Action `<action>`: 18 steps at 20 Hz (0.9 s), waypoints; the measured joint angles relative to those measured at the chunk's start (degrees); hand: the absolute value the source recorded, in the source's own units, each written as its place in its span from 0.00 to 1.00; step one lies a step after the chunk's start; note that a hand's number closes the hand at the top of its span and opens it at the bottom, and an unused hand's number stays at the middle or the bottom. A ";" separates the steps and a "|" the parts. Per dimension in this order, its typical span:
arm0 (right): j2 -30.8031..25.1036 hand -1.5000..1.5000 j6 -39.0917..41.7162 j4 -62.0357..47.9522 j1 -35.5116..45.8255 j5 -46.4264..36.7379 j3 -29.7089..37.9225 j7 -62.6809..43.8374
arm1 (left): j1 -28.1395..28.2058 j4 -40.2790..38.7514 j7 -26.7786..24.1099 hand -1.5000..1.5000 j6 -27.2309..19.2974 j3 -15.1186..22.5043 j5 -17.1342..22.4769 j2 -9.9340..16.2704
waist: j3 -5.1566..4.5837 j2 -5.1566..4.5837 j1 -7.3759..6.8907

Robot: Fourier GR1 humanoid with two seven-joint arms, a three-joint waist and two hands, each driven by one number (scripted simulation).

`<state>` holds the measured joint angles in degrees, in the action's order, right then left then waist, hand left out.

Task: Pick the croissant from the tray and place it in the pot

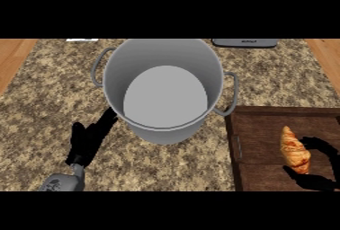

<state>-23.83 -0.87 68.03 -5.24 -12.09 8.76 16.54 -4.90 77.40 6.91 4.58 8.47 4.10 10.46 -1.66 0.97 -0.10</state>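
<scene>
A golden-brown croissant (294,150) lies on the dark wooden tray (262,134) at the lower right. My right hand (325,155) is at the croissant, with fingers on its right side and the thumb below it, curling round it. The croissant still rests on the tray. A tall grey pot (163,85) with two side handles stands open in the middle of the counter, and nothing lies inside it. My left hand (90,137) rests open on the counter just left of the pot's base, fingers straight.
The speckled granite counter (53,90) runs under everything, with wooden edges at the far left and right. A dark grey object (243,42) sits at the back right and a white item (82,40) at the back left.
</scene>
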 measured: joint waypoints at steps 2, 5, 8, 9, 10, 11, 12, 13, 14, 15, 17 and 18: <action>-0.18 1.00 0.03 -0.68 0.17 0.10 0.53 1.86 | 0.37 0.59 0.42 0.50 0.21 -0.04 -0.11 0.20 | 0.12 -0.05 -0.03; 0.50 1.00 -2.26 -1.26 0.51 -0.97 1.08 4.49 | 0.79 2.18 1.61 0.50 0.63 -0.24 0.13 0.39 | 0.29 -0.18 0.11; 1.23 1.00 -0.89 -3.10 2.71 -0.58 0.39 8.44 | 0.17 1.81 1.43 0.50 1.34 -0.61 0.35 0.72 | 0.25 -0.33 -0.09; 1.41 1.00 0.87 -3.54 3.70 0.04 -0.24 9.74 | -0.21 1.53 1.29 0.50 1.32 -0.53 0.17 0.60 | 0.21 -0.44 -0.32; 1.64 1.00 3.11 -3.71 4.79 0.89 -1.00 10.87 | -0.21 1.41 1.18 0.50 1.41 -0.23 0.03 0.42 | 0.26 -0.53 -0.66; 1.85 1.00 5.67 -4.13 5.88 1.80 -1.83 11.92 | -0.46 1.60 1.20 0.50 1.48 -0.04 0.02 0.24 | 0.32 -0.64 -1.17; 1.93 1.00 8.03 -4.79 6.95 2.73 -2.37 13.41 | -0.78 1.53 1.50 0.50 1.41 0.30 -0.08 -0.16 | 0.40 -0.76 -1.34; 1.93 1.00 9.91 -5.64 8.20 3.15 -2.98 15.08 | -0.88 1.25 1.27 0.50 1.41 0.52 -0.28 -0.37 | 0.48 -0.85 -1.43; 1.96 1.00 11.83 -6.70 9.83 3.81 -3.34 16.14 | -1.12 1.17 1.29 0.50 1.37 0.46 -0.36 -0.37 | 0.62 -0.93 -1.52; 2.03 1.00 13.50 -8.06 11.26 4.39 -3.57 17.25 | -0.90 1.09 1.17 0.50 1.38 0.56 -0.43 -0.48 | 0.68 -0.98 -1.55; 2.52 1.00 15.06 -10.56 14.34 4.54 -4.06 18.90 | -0.60 1.18 1.20 0.50 1.08 0.14 -0.56 -0.40 | 0.81 -0.96 -1.28; 2.52 1.00 15.22 -12.66 16.42 4.19 -4.02 19.98 | -0.89 0.92 1.43 0.50 0.71 0.00 -0.79 -0.64 | 0.93 -0.97 -1.16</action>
<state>-21.31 14.35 55.37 11.19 -7.91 4.74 36.52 -5.79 78.32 8.34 5.29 8.46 3.31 9.82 -0.73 -0.01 -1.26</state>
